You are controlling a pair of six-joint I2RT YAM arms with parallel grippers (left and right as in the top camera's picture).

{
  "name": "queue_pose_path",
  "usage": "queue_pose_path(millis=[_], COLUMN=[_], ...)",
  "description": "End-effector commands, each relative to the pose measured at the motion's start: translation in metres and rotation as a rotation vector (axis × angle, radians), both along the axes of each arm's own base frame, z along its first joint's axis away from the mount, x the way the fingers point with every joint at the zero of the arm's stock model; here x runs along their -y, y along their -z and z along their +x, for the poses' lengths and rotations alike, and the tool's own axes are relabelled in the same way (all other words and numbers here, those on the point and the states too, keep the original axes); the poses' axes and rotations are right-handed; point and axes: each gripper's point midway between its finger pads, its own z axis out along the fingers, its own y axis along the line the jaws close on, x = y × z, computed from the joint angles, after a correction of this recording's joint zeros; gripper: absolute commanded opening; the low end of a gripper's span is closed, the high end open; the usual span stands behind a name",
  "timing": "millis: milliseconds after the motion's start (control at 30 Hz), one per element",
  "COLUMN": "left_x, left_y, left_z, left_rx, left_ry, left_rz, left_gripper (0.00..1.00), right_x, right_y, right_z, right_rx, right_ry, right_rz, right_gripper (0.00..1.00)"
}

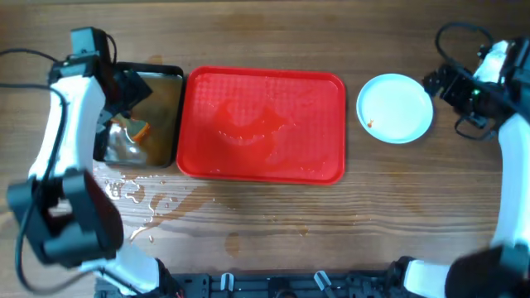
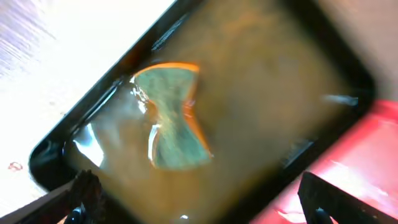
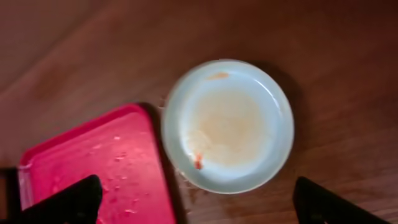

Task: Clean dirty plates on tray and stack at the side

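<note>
The red tray (image 1: 265, 124) lies mid-table, wet, with no plate on it. A pale mint-white plate (image 1: 395, 108) sits on the wood right of the tray, with small orange smears. I cannot tell whether other plates lie under it. In the right wrist view the plate (image 3: 227, 124) is beside the red tray's corner (image 3: 99, 168). My right gripper (image 1: 443, 83) (image 3: 199, 208) is open and empty, just right of the plate. My left gripper (image 1: 128, 87) (image 2: 199, 211) is open and empty, above the black tray.
A black tray (image 1: 166, 153) (image 2: 68, 143) of brownish water stands left of the red tray, whose edge shows in the left wrist view (image 2: 367, 155). A green and orange sponge (image 1: 137, 128) (image 2: 174, 118) lies in the water. Spilled water (image 1: 141, 199) wets the wood in front of it.
</note>
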Motion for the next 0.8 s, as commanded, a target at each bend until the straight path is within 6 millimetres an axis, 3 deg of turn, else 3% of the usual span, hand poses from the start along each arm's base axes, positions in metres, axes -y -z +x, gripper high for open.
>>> queue_pose_path(millis=[0,200,300,367,467,533,633,767], left_x=[0.026,0.027,0.027,0.027,0.027,0.027,0.027,0.027], left_y=[-0.048,-0.049,-0.049,-0.049,-0.049,-0.049,-0.049,-0.049], left_z=[0.006,0.006,0.006,0.006,0.006,0.006,0.006,0.006], left_rx=[0.139,0.141,0.141,0.141,0.140,0.141,0.140,0.140], left_ry=[0.057,0.058,0.058,0.058,0.059,0.059,0.058,0.058], left_rz=[-0.067,-0.067,-0.067,-0.067,-0.067,-0.067,-0.067,-0.067], left_gripper=[1.00,1.00,1.00,1.00,1.00,1.00,1.00,1.00], right_x=[-0.025,-0.054,-0.069,-0.068,-0.049,-0.044,-0.051,-0.047], right_y=[-0.065,-0.143,-0.171,-0.165,-0.155,-0.157,-0.155,-0.124], right_z=[-0.028,-0.089,-0.121,-0.144,-0.161,-0.162,-0.160,-0.146], right_rx=[0.168,0.414,0.483,0.459,0.423,0.439,0.446,0.415], right_ry=[-0.088,-0.093,0.067,0.124,0.242,0.227,0.065,0.032], right_rz=[-0.051,-0.066,0.149,0.145,0.057,-0.007,-0.131,-0.161], right_gripper=[1.00,1.00,1.00,1.00,1.00,1.00,1.00,1.00])
